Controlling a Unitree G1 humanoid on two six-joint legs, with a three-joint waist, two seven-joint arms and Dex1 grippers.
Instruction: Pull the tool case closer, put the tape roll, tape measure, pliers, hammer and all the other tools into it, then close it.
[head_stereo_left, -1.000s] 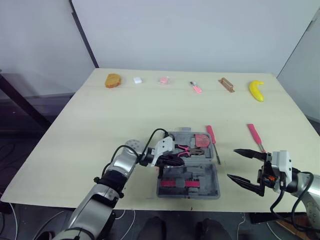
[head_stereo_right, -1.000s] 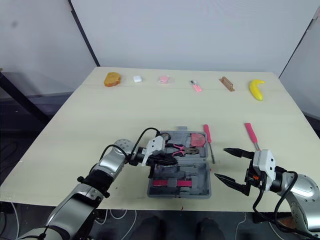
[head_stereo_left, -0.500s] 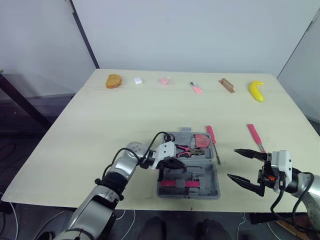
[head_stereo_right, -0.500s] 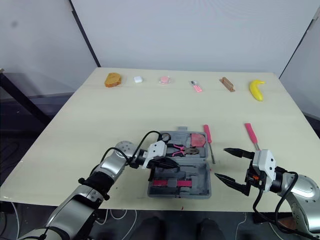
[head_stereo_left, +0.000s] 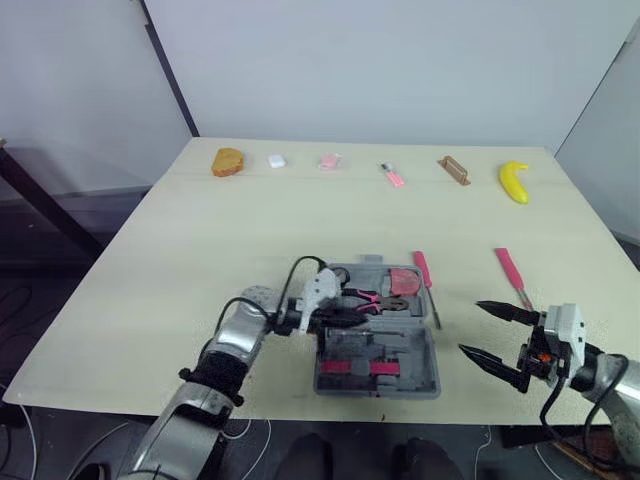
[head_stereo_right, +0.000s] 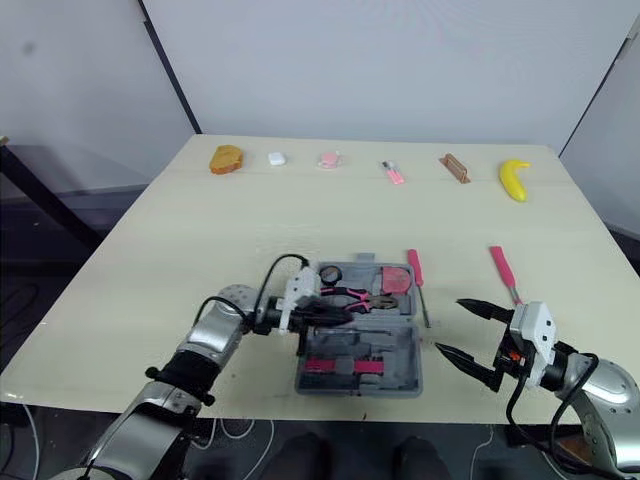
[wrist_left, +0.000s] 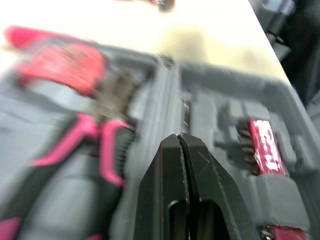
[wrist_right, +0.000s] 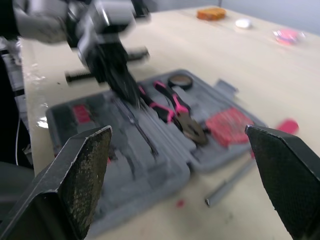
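The grey tool case (head_stereo_left: 412, 352) lies open near the table's front edge. Pink-handled pliers (head_stereo_left: 376, 299), a red tape measure (head_stereo_left: 403, 282) and a black tape roll (head_stereo_right: 327, 274) lie in its far half. Red bit strips (head_stereo_left: 354, 367) sit in the near half. My left gripper (head_stereo_left: 345, 312) hovers over the case's left side beside the pliers (wrist_left: 100, 145), its fingers (wrist_left: 200, 170) shut with nothing in them. My right gripper (head_stereo_left: 470, 328) stands wide open to the right of the case, over bare table. A pink-handled screwdriver (head_stereo_left: 424, 270) lies along the case's right edge.
A second pink-handled tool (head_stereo_left: 508, 268) lies further right. Along the table's far edge sit an orange bread-like piece (head_stereo_left: 228, 160), a small white item (head_stereo_left: 277, 160), a pink item (head_stereo_left: 329, 160), a small pink tool (head_stereo_left: 392, 175), a brown block (head_stereo_left: 453, 170) and a banana (head_stereo_left: 514, 181).
My left gripper has drawn back a little to the left over the case and its fingers have stayed shut. The right gripper has shifted slightly right, still open.
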